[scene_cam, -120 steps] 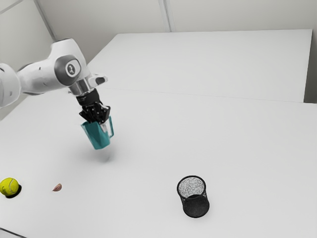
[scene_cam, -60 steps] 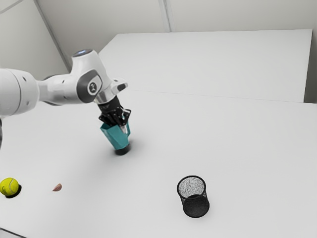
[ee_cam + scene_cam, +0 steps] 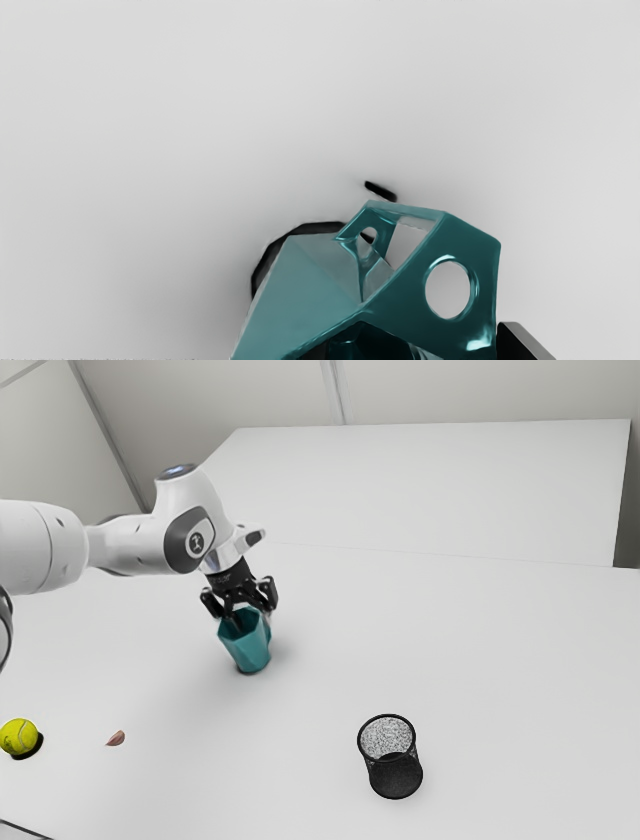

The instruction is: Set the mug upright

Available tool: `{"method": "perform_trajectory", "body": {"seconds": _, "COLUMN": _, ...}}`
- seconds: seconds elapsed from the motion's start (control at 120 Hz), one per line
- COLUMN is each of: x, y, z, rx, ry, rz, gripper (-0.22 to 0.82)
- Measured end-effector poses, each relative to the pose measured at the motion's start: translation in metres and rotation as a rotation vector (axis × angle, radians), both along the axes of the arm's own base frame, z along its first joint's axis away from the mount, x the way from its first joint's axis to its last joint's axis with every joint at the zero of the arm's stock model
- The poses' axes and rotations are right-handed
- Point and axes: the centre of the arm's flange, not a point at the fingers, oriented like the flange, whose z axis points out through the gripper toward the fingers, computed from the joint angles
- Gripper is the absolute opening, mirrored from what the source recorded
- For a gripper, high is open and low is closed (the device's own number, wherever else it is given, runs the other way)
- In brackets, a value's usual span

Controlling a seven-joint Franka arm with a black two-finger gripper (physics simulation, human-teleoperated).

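Hand at the mug, above white table, pale walls beyond.

Exterior view: looks down on a slant from beside the arm, far back, over much of the table.
Wrist view: sits on the arm's end, looks down, very near the mug.
Both views: see the mug and the table just around it.

Mug less tilted, jaws wider apart
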Motion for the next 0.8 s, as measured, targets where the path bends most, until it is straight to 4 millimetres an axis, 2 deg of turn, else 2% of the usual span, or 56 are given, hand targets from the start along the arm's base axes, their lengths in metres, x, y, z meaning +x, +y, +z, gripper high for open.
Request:
{"method": "perform_trajectory", "body": {"seconds": 0.108, "x": 0.000, "y": -0.004, "z": 0.008, "rx": 0.010, "ry": -0.011, "rz": -0.001, "gripper": 0.43}}
{"method": "perform_trajectory", "body": {"seconds": 0.2, "x": -0.002, "y": -0.015, "z": 0.024, "rx": 0.017, "ry": -0.034, "rz": -0.014, "gripper": 0.49}}
{"method": "perform_trajectory", "body": {"seconds": 0.433, "x": -0.015, "y": -0.046, "z": 0.084, "rx": 0.032, "ry": -0.094, "rz": -0.052, "gripper": 0.57}}
{"method": "perform_trajectory", "body": {"seconds": 0.617, "x": -0.008, "y": -0.038, "z": 0.131, "rx": 0.111, "ry": -0.132, "rz": -0.123, "gripper": 0.59}}
{"method": "perform_trajectory", "body": {"seconds": 0.8, "x": -0.015, "y": -0.030, "z": 0.181, "rx": 0.165, "ry": -0.143, "rz": -0.162, "gripper": 0.60}}
